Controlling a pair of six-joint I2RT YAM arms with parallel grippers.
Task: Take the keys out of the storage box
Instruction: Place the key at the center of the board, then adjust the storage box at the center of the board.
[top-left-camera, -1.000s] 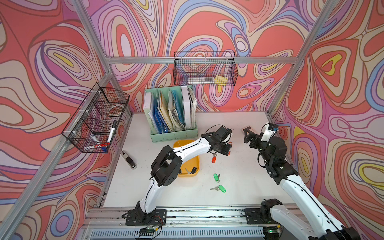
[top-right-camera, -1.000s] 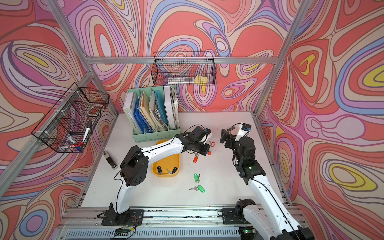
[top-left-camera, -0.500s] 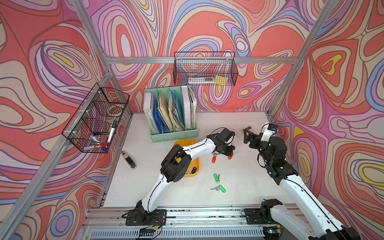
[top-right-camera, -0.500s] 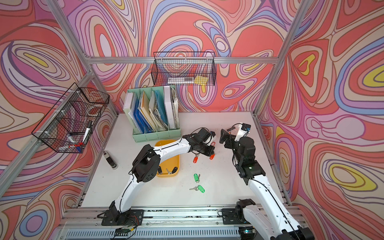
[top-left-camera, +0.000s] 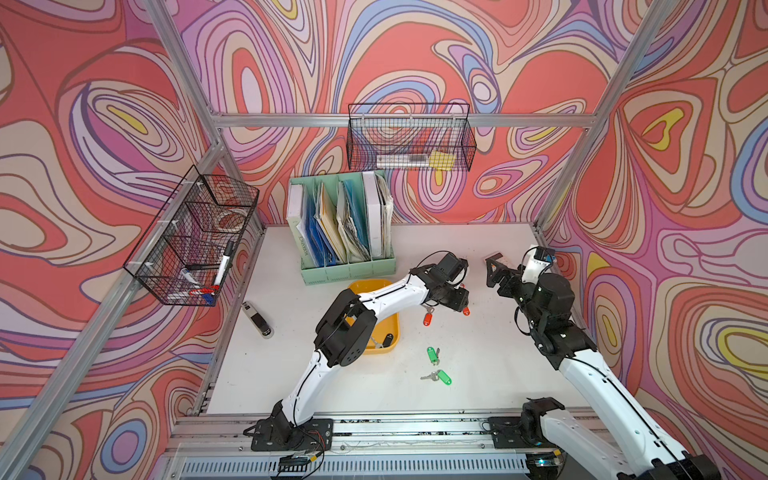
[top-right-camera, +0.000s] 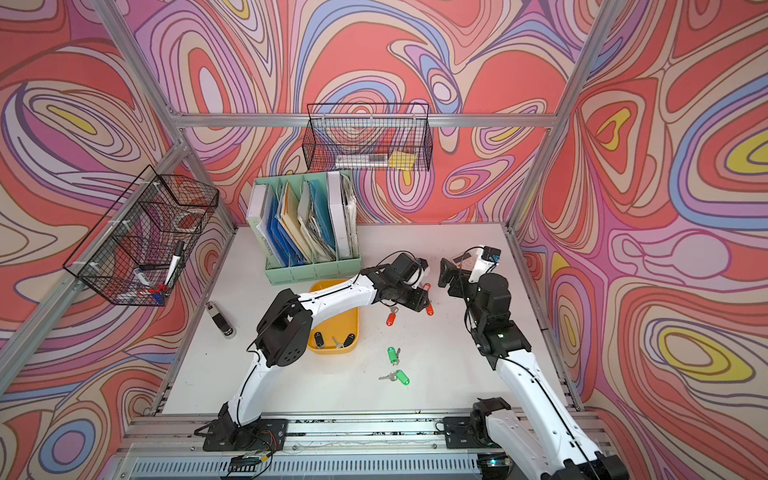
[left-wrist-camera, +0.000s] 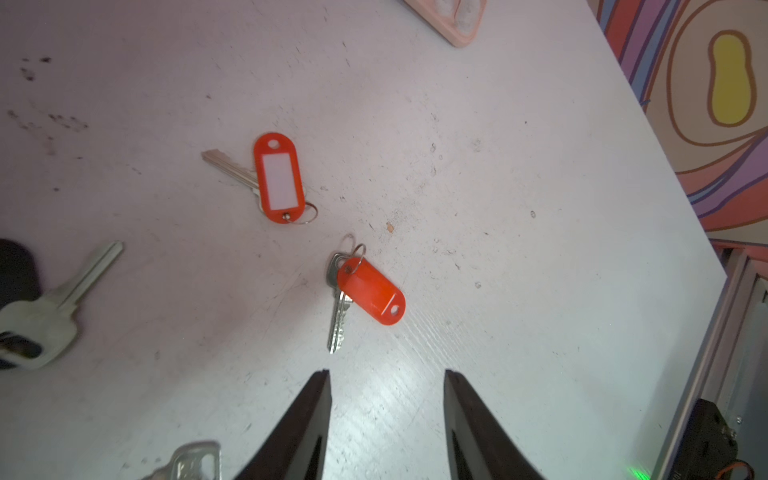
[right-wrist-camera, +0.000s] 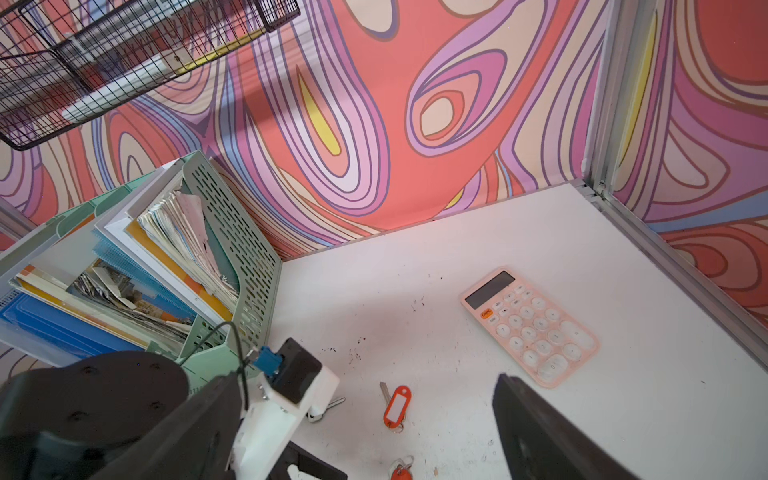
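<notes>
My left gripper (left-wrist-camera: 386, 374) gapes empty above two glossy oval red-tagged keys (left-wrist-camera: 368, 291); right gripper (top-left-camera: 491, 272) spreads wide, empty too.

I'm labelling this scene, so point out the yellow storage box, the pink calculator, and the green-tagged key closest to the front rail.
yellow storage box (top-right-camera: 332, 350): in a top view, its front wall.
pink calculator (right-wrist-camera: 530, 328): right wrist view, middle of its keypad.
green-tagged key (top-left-camera: 444, 377): in a top view, its green tag.

Mint file organizer (top-left-camera: 349, 270), back wire basket (top-left-camera: 409, 137), side wire basket (top-left-camera: 191, 237), pink calculator (right-wrist-camera: 530, 326)
</notes>
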